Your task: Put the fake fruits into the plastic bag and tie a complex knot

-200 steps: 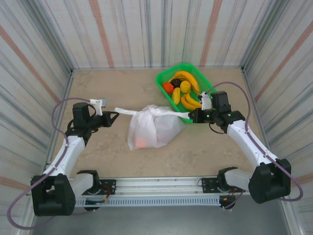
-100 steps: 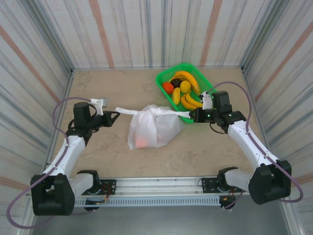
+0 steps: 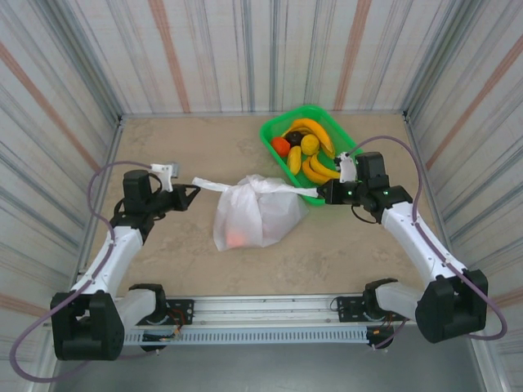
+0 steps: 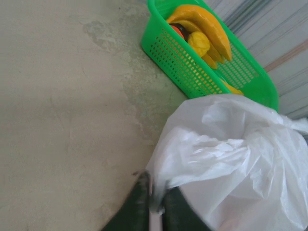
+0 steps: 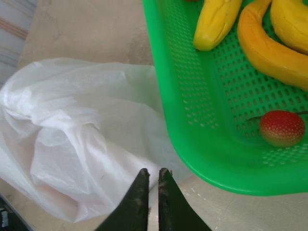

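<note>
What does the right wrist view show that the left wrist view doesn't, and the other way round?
Right wrist, not left wrist: a red strawberry lying on the floor of the green basket. Left wrist, not right wrist: a bumpy yellow fruit under the bananas, and a white strip of the plastic bag pinched in the left hand. Both: the basket, bananas, the bag beside the basket, and a hand with its fingers close together, the right hand included.

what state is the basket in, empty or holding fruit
Not empty. Bananas and an orange-red fruit lie inside the basket; the right wrist view shows a strawberry too.
</note>
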### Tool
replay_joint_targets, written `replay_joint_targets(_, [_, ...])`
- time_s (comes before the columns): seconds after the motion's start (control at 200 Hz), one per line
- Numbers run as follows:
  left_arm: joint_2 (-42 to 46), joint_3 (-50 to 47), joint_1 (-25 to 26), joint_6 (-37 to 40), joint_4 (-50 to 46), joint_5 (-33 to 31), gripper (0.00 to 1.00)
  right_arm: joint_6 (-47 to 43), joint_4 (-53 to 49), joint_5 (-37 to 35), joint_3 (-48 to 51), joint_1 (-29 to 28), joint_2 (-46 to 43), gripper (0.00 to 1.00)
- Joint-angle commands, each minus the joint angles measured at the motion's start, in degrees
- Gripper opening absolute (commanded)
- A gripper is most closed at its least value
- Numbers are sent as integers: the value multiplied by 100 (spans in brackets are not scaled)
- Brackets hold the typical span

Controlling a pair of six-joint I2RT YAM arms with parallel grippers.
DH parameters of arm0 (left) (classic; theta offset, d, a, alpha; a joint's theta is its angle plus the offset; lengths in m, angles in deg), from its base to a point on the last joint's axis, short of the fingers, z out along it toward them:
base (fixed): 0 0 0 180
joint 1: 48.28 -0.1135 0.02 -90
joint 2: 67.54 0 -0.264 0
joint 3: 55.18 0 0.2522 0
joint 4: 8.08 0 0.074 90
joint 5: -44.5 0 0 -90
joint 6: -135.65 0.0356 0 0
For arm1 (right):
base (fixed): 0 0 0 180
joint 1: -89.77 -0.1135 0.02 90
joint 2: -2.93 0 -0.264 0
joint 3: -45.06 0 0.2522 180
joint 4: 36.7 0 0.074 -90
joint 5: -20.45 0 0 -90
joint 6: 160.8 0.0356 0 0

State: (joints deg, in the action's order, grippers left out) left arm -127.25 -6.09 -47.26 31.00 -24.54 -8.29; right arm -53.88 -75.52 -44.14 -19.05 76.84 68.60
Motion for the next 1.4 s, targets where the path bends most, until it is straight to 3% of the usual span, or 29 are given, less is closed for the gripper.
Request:
replay_joint_targets(0.0, [219, 215, -54, -2, 166, -144, 33, -39, -56, 14, -93, 136, -229, 20])
replay_joint_targets(0.145, [529, 208, -43, 42, 247, -83, 37, -242, -109, 176, -179, 213, -367, 38])
replay_joint_targets(0.25, [894, 173, -49, 46, 206, -353, 47, -310, -155, 256, -262, 285, -481, 51])
replay_joint_targets(0.681, [2158, 196, -53, 72, -336, -1482, 78, -487, -558, 51, -602, 646, -1165, 84])
replay_joint_targets(0.857, [2652, 123, -109, -44, -606, -2002, 95, -554, -566, -211, -521, 771, -1605, 88])
replay_joint_targets(0.957, [2848, 97, -209, -113, -719, -2070, 99, -568, -541, -540, -388, 839, -1849, 100])
replay_joint_targets(1.167, [3095, 117, -322, -160, -861, -2125, 99, -538, -173, -1305, 212, 1059, -2219, 99])
replay_joint_targets(1.393, [3067, 272, -435, -20, -1057, -2136, 99, -322, 1267, -3071, 1521, 1149, -2214, 99])
